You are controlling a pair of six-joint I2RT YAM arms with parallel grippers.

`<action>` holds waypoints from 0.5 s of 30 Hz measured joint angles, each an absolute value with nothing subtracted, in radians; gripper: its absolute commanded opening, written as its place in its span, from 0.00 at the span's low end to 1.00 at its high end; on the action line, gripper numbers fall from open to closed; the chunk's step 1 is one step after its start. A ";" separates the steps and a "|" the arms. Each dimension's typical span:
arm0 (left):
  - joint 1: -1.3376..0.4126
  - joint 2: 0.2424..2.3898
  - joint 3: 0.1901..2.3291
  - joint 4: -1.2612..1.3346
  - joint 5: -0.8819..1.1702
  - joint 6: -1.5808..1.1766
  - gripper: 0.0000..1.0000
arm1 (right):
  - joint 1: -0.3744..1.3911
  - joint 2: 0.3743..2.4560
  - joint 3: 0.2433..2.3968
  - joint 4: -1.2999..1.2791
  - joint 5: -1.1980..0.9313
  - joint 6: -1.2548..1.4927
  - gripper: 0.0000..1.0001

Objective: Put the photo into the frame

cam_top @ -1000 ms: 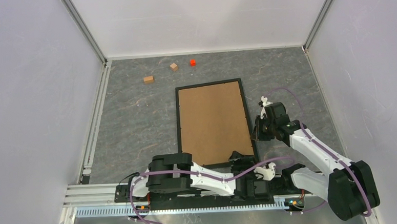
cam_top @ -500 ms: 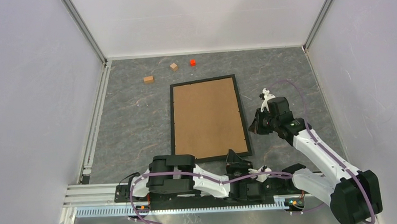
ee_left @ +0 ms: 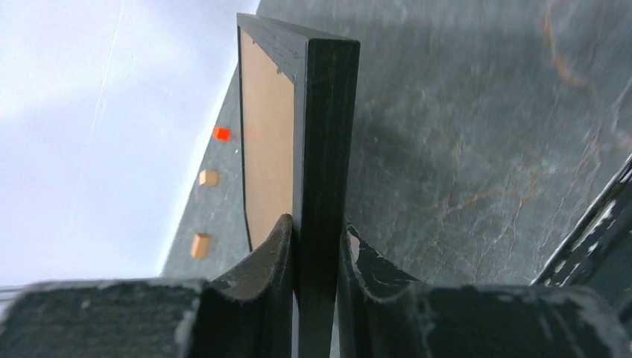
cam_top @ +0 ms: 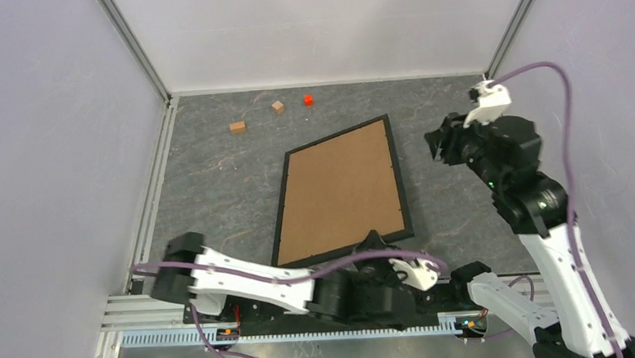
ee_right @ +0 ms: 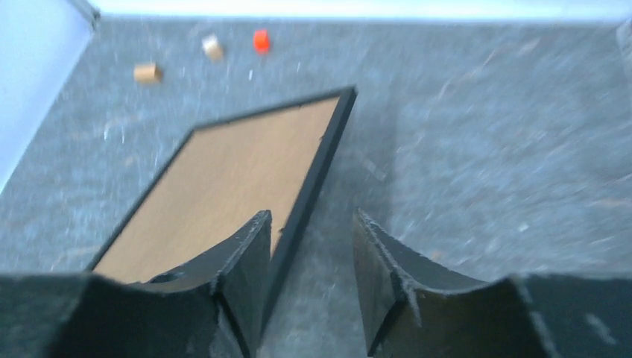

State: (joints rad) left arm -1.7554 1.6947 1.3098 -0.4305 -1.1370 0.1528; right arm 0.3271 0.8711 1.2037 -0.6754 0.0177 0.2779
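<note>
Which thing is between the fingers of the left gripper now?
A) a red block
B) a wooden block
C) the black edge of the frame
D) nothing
C: in the left wrist view the left gripper is shut on the frame, one finger on each side of its black edge.

Hovered over the grey tabletop (ee_right: pixel 484 149) with the right gripper (ee_right: pixel 311 218) at the bottom edge, its two dark fingers parted and gripping nothing. Caught the black frame (ee_right: pixel 320 158) slanting from upper centre to lower left, brown backing (ee_right: pixel 216 190) up, its right edge running down beside the left-hand finger. Picked out a red block (ee_right: pixel 260 40) and two wooden blocks (ee_right: pixel 213 47) (ee_right: pixel 147 72) at upper left, below a white wall (ee_right: pixel 373 7). Blurred throughout.
</note>
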 measured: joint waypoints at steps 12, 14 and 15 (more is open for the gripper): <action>-1.724 1.366 1.431 -0.440 -0.933 0.137 0.02 | 0.327 0.773 1.425 -0.717 0.168 0.230 0.54; -1.700 1.331 1.414 -0.436 -0.868 0.111 0.02 | 0.327 0.774 1.422 -0.728 0.176 0.230 0.54; -1.687 1.314 1.403 -0.434 -0.844 0.101 0.02 | 0.327 0.774 1.420 -0.731 0.179 0.230 0.54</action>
State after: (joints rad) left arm -1.6875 1.3136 1.4033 -0.4339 -0.8444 0.1009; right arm 0.3271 0.7742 1.4204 -0.7307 0.1795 0.2298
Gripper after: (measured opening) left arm 0.271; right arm 0.535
